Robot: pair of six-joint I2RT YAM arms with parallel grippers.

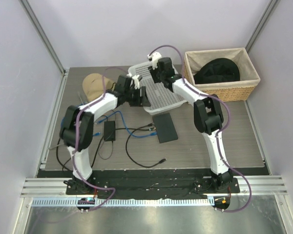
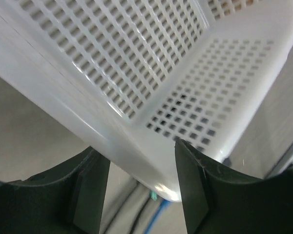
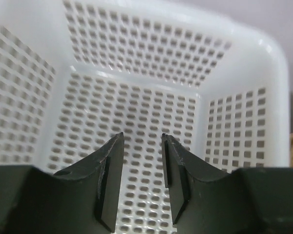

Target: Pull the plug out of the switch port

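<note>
- on the dark table [image 1: 246, 141], near the middle front, the switch [image 1: 165, 129] lies flat, just in front of the white perforated basket [image 1: 158, 92] and apart from both grippers.
- a blue cable [image 1: 136, 132] runs up to the switch's left edge; whether its plug sits in a port is too small to tell.
- further left lies a small black adapter brick [image 1: 109, 130], with a black cord [image 1: 161, 160] trailing toward the front.
- the left gripper [image 2: 136, 146] straddles a corner of the white perforated basket, jaws apart, one finger [image 2: 190, 185] right up against the plastic; i cannot tell whether it actually pinches it.
- the right gripper [image 3: 142, 137] hangs over the inside of the same basket, jaws parted, only the holed floor showing between them, so it holds nothing.
- a tan cap [image 1: 94, 85] sits at the back left.
- a wicker basket [image 1: 222, 92] with a black hat [image 1: 217, 72] inside stands at the back right.
</note>
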